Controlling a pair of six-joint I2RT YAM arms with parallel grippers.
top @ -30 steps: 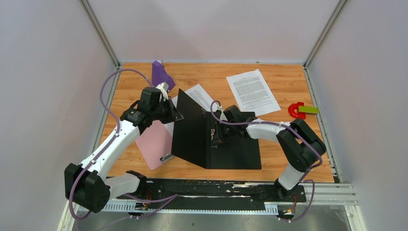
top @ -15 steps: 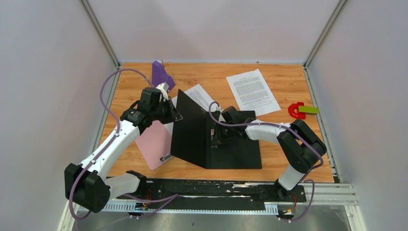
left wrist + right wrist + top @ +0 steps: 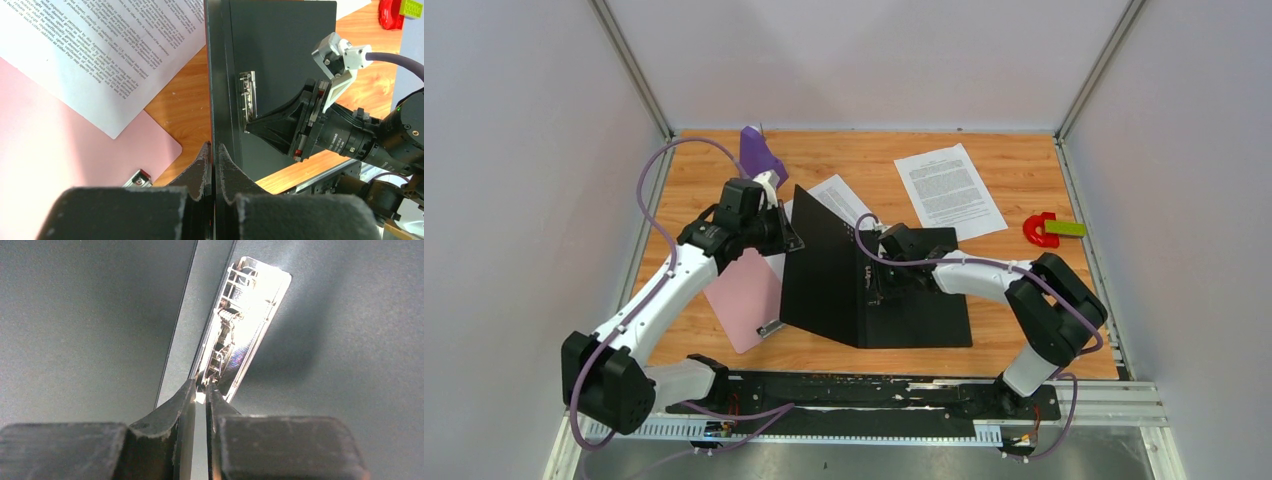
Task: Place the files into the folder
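Note:
The folder [image 3: 822,270] lies open, black inside. My left gripper [image 3: 788,238] is shut on the top edge of its raised left cover and holds it up; the pinch shows in the left wrist view [image 3: 213,148]. My right gripper [image 3: 876,284] is at the metal clip [image 3: 241,320] on the spine, and its fingers [image 3: 201,390] are closed to a slit on the clip's near end. One printed file [image 3: 949,190] lies at the back right. The other file [image 3: 839,197] lies behind the raised cover, partly hidden, and shows in the left wrist view [image 3: 95,45].
A pink clipboard [image 3: 746,298] lies under and left of the raised cover. A purple object [image 3: 761,155] stands at the back left. A red and green piece [image 3: 1049,229] lies at the right edge. The folder's flat half [image 3: 929,315] lies near the front.
My right gripper has slid a little toward the spine and onto the clip. The folder's flat half has shifted slightly right. The left gripper still holds the cover up.

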